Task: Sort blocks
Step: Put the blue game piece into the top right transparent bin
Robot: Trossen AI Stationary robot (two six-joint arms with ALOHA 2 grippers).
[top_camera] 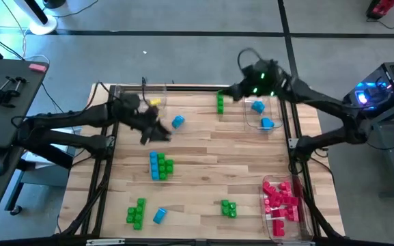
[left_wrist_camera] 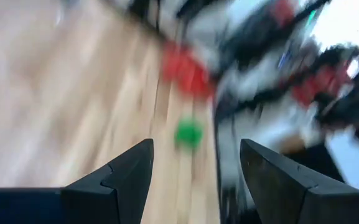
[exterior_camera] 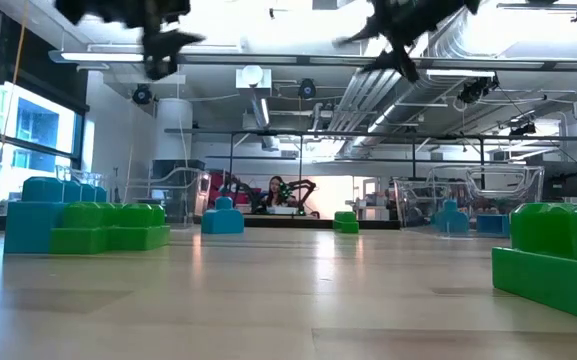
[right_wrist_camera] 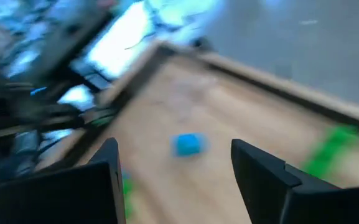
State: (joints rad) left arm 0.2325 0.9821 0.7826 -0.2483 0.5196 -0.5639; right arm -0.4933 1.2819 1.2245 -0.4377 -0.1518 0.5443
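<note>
Right gripper (top_camera: 236, 93) hangs empty with fingers spread, just beside the clear tray (top_camera: 250, 123) at the table's far right, which holds two blue blocks (top_camera: 262, 115). Left gripper (top_camera: 157, 130), also spread and empty, hovers near a lone blue block (top_camera: 177, 121) close to the far-left tray (top_camera: 157, 89). The red blocks (top_camera: 283, 199) look sorted into the near-right tray (top_camera: 268, 222). Judging by what lies loose, much is left: a blue-green cluster (top_camera: 160, 165) mid-table, green blocks (top_camera: 136, 213) and one blue (top_camera: 159, 216) toward the near edge, another green clump (top_camera: 229, 208), and a green stack (top_camera: 220, 103) beside the blue tray. The middle of the table (top_camera: 203, 147) gives open room; the trays hug the framed edges.
</note>
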